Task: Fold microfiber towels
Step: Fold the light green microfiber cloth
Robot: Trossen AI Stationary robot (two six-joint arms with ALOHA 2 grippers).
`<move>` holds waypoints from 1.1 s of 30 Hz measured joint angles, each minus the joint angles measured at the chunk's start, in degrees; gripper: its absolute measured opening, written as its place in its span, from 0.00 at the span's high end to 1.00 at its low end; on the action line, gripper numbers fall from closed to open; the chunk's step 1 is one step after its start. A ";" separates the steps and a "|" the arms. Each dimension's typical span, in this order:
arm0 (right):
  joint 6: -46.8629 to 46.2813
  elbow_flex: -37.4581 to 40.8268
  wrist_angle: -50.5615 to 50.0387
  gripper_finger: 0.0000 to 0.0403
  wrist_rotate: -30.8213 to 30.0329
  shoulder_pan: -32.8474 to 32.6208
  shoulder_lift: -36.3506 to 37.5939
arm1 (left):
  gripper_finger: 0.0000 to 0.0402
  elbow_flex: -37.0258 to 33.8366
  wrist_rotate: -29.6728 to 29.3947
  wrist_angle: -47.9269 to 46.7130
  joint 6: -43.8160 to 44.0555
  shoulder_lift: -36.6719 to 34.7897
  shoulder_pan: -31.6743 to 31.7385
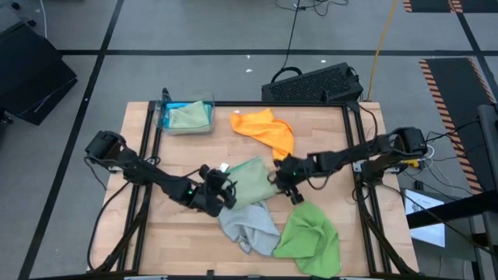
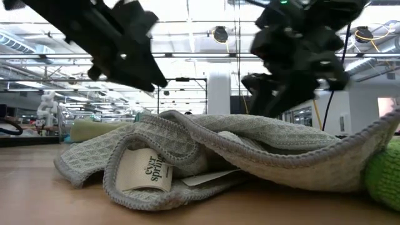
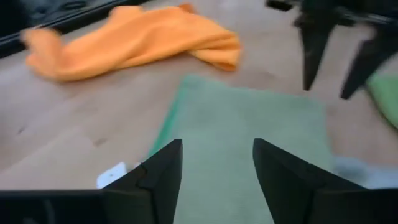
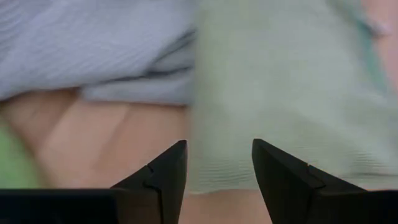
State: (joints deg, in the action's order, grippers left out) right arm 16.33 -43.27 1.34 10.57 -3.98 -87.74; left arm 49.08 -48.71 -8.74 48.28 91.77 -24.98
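The pale sage green microfiber towel (image 1: 250, 180) is laid flat mid-table, folded by the looks of it, so it's been let go. The left gripper (image 1: 220, 189) and right gripper (image 1: 285, 180) are moving on either side of the towel, jaws spread and empty. Another grip on it is probably next.

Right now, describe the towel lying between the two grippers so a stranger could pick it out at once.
Start at the wooden table and look to its middle, where the left gripper and right gripper face each other. Between them lies the pale sage green towel, flat and squarish. The orange towel, light grey towel and bright green towel around it are all crumpled.
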 joint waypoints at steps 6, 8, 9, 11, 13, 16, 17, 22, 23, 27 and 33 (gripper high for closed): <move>-1.73 8.21 14.17 0.49 -10.72 -7.11 -0.11 | 0.51 -0.10 -0.59 11.60 -11.60 0.55 -4.63; 0.14 10.93 17.82 0.45 -13.81 -8.73 -0.13 | 0.49 -0.03 -0.86 15.05 -16.26 1.99 -5.80; 0.97 12.17 20.73 0.43 -14.27 -9.20 -0.14 | 0.48 -0.15 -1.10 16.25 -18.64 2.58 -6.31; 1.37 14.52 26.73 0.41 -14.99 -9.72 -0.11 | 0.44 -0.01 -1.34 20.03 -21.58 4.39 -6.67; 2.21 16.42 30.94 0.41 -15.46 -9.76 -0.13 | 0.39 -0.08 -1.33 20.85 -23.03 6.06 -6.78; 4.56 18.06 33.77 0.43 -16.37 -9.76 -0.15 | 0.33 -0.07 -1.29 22.87 -23.86 8.95 -6.97; 5.25 18.17 34.06 0.44 -16.30 -9.76 -0.33 | 0.32 -0.07 -1.30 22.50 -24.23 9.52 -7.19; 5.41 18.21 37.05 0.48 -14.95 -9.23 -4.38 | 0.31 0.15 0.76 22.54 -24.23 12.46 -7.95; 5.39 18.21 38.03 0.48 -15.20 -9.23 -5.62 | 0.32 0.17 1.24 22.80 -24.21 12.93 -8.06; 5.55 18.21 43.53 0.48 -16.95 -9.09 -10.43 | 0.38 0.17 2.77 21.47 -24.14 14.45 -8.21; 4.98 16.28 46.41 0.59 -19.50 -8.03 -15.08 | 0.52 0.22 3.50 17.10 -22.10 16.33 -8.10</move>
State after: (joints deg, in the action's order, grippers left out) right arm 21.31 -26.99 47.75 -8.93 -12.02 -102.82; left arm 49.30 -45.21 8.36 26.18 108.10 -33.08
